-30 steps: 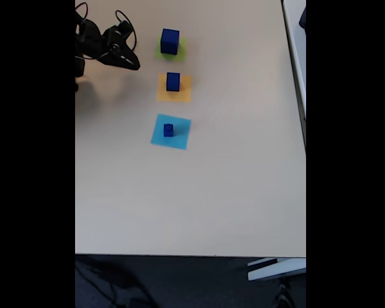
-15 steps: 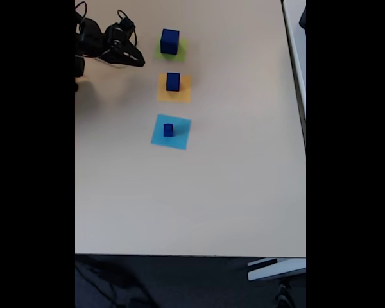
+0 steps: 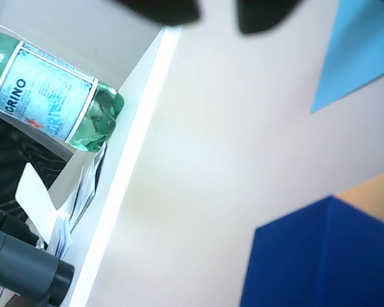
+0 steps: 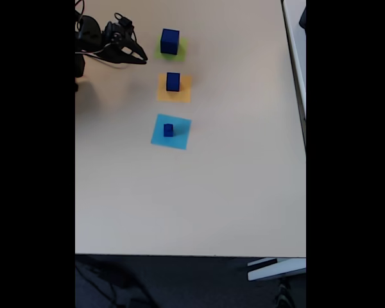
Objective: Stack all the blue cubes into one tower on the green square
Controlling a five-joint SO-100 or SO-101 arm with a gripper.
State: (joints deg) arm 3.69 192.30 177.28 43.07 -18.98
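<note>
In the fixed view three blue cubes stand in a column. The largest cube (image 4: pixel 169 41) is on the green square (image 4: pixel 180 49), a middle one (image 4: pixel 172 81) on the orange square (image 4: pixel 181 93), and the smallest (image 4: pixel 169 129) on the light-blue square (image 4: pixel 178 138). My gripper (image 4: pixel 141 55) hovers just left of the largest cube, open and holding nothing. In the wrist view the gripper (image 3: pixel 217 13) shows as two dark tips at the top with a gap between them. A blue cube (image 3: pixel 313 256) looms at the lower right; which cube it is I cannot tell.
In the wrist view the orange square (image 3: pixel 377 192) peeks out behind the cube and the light-blue square (image 3: pixel 365 51) lies at the upper right. Beyond the table's white edge (image 3: pixel 125 173) sit a green bottle (image 3: pixel 51 96) and dark clutter. The beige tabletop (image 4: pixel 231 192) stretches wide.
The gripper has moved right, closer to the cube on the green square. The cubes and squares have not moved.
</note>
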